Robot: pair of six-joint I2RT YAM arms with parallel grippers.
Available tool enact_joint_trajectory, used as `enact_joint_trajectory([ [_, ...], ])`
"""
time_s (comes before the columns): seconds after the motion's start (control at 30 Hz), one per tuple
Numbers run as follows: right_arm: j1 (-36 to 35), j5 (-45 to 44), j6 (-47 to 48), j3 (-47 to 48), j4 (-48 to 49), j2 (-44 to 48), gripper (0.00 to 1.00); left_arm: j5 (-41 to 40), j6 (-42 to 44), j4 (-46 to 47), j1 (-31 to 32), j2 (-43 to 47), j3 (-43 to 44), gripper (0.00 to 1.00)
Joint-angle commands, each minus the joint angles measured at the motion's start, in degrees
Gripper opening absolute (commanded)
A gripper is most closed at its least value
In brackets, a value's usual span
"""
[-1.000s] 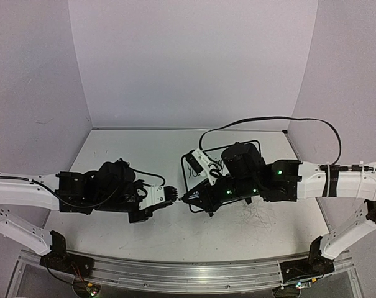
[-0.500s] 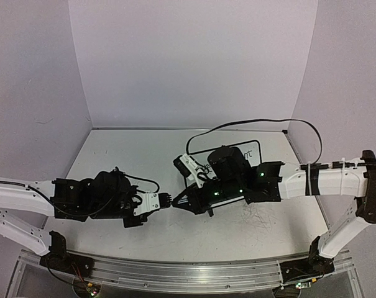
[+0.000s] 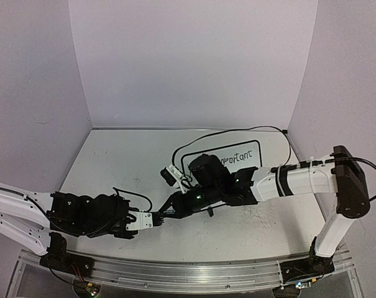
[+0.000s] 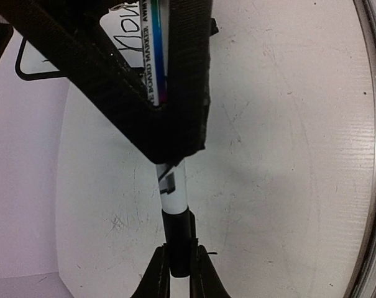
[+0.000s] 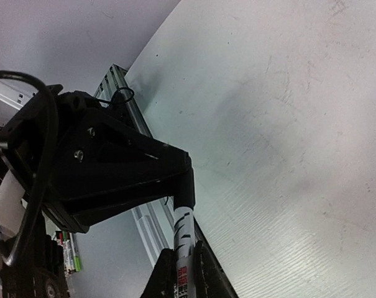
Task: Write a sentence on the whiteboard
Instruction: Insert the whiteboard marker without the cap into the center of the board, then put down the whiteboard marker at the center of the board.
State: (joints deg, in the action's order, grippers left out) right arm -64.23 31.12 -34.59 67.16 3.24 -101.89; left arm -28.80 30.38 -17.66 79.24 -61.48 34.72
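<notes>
Left gripper [image 4: 179, 268]: my fingers are clenched on the black cap [image 4: 178, 239] at one end of the marker [image 4: 173, 194]. Right gripper [image 5: 178, 268]: clenched on the marker's white printed barrel.

My two grippers face each other tip to tip, just apart, and the marker bridges the gap between them. The pair sits low over the table [image 3: 113, 161], toward its front edge and left of centre. The cap looks seated on the barrel. I cannot tell whether there is any gap at the joint.

Whiteboard [image 3: 255, 155]: on the table behind my right forearm, right of centre toward the back, and it appears to lie flat. It has a black frame. The uncovered part shows handwriting reading "portant", and my right arm hides its left portion. It is apart from both grippers and not touched by either.
</notes>
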Motion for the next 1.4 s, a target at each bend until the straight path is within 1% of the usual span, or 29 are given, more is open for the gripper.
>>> enact_joint_trajectory([
  [0.0, -2.27, 3.83, -11.36, 1.99, 13.44, -4.34, 0.0, 2.28, 3.17, 24.77, 4.08, 1.45, 3.73, 0.0],
  [0.13, -2.28, 3.77, -19.94, -0.07, 21.52, -4.94, 0.0, 2.59, 2.53, 25.52, 4.15, 1.38, 3.93, 0.0],
  [0.27, -1.85, -1.32, -18.95, -4.55, 22.71, -1.46, 0.0, 2.53, 1.02, 24.78, 4.08, 0.78, 4.94, 0.01],
  [0.3, -1.43, -2.59, -18.09, -6.28, 22.65, -0.04, 0.0, 1.9, -0.01, 24.05, 4.09, 0.42, 5.7, 0.05],
  [0.37, -0.81, -5.44, -14.59, -9.38, 22.68, 2.6, 0.0, 0.77, -2.03, 21.4, 4.1, -0.41, 7.56, 0.21],
  [0.43, -0.65, -7.95, -8.74, -12.42, 22.12, 4.2, 0.0, 0.64, -4.23, 18.68, 4.08, -0.82, 9.82, 0.4],
  [0.47, -0.64, -9.18, -5.69, -13.56, 21.43, 4.71, 0.0, 1.11, -5.21, 16.96, 4.04, -0.68, 10.73, 0.48],
  [0.5, -0.63, -10.3, -3.26, -15.47, 21.46, 5.17, 0.0, 1.72, -5.81, 15.34, 4.02, -0.45, 11.5, 0.54],
  [0.53, -0.79, -11.66, -1.83, -16.95, 21.75, 5.39, 0.0, 2.05, -6.67, 14.55, 4.09, -0.04, 12.07, 0.65],
  [0.57, -1.05, -13.13, 0.85, -17.85, 21.95, 5.48, 0.0, 2.33, -7.94, 13.84, 4.04, 0.61, 12.62, 0.71],
  [0.6, -1.38, -14.47, 2.91, -18.35, 21.93, 5.36, 0.0, 2.4, -9.07, 13.05, 4.01, 1.28, 13.32, 0.74],
  [0.67, -2.42, -17.63, 6.51, -18.14, 21.48, 4.15, 0.0, 0.87, -12.34, 12.05, 4.02, 2.49, 14.53, 0.77],
  [0.77, -3.06, -20.22, 8.12, -15.6, 21.21, 0.33, 0.0, -5.2, -18.98, 11.73, 3.95, 3.52, 16.32, 0.77],
  [0.87, -3.09, -20.38, 7.87, -11.21, 20.94, -5.99, 0.0, -10.44, -28.4, 11.63, 3.71, 3.77, 17.81, 0.77],
  [0.93, -3.09, -20.02, 7.81, -9.22, 20.93, -9.19, 0.02, -11.55, -34.81, 12.12, 3.31, 4.04, 18.14, 0.77],
  [1.07, -3.09, -20.99, 5.97, -8.44, 20.86, -11.28, 0.16, -14.89, -41.65, 12.25, 2.23, 4.5, 18.52, 0.82],
  [1.17, -3.11, -22.62, 4.1, -9.82, 20.59, -10.91, 0.34, -15.5, -44.82, 12.31, 0.47, 5.14, 18.34, 0.84],
  [1.27, -3.09, -26.41, 3.41, -12.3, 18.55, -7.22, 0.54, -15.19, -47.41, 12.21, -2.06, 5.74, 18.27, 0.86],
  [1.37, -3.09, -32.27, 3.76, -14.56, 13.29, -0.29, 0.65, -11.6, -49.38, 12.22, -6.34, 6.01, 18.16, 0.88],
])
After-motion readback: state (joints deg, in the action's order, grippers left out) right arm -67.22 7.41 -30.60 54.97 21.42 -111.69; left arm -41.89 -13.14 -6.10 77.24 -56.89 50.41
